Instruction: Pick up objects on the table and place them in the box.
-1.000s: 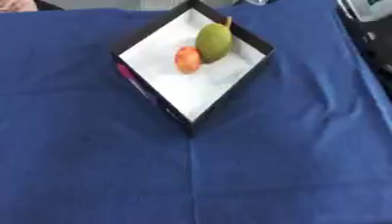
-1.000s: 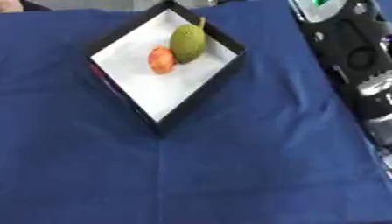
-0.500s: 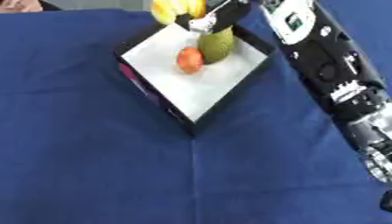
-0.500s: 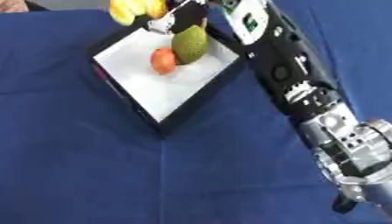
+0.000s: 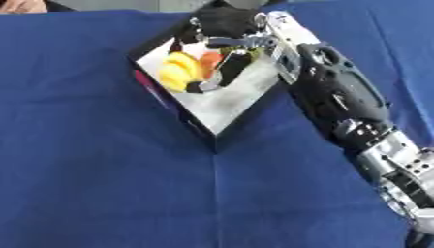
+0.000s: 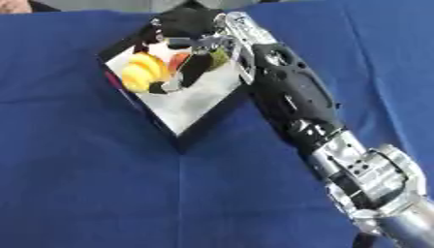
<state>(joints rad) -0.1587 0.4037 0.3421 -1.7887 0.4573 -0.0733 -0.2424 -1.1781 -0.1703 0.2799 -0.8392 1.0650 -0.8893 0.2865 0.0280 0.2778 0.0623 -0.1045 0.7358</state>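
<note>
Yellow fruit going into the box

My right hand (image 5: pixel 222 30) is over the box (image 5: pixel 222 101) at 12 o'clock, fingers curled around the yellow ridged fruit, its long axis running roughly 11 to 5, beside an orange fruit (image 5: pixel 210 58).

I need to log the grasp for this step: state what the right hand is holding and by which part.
The right hand is over the box, fingers curled around the yellow fruit from above and its right side; the exact contact spots cannot be told.
</note>
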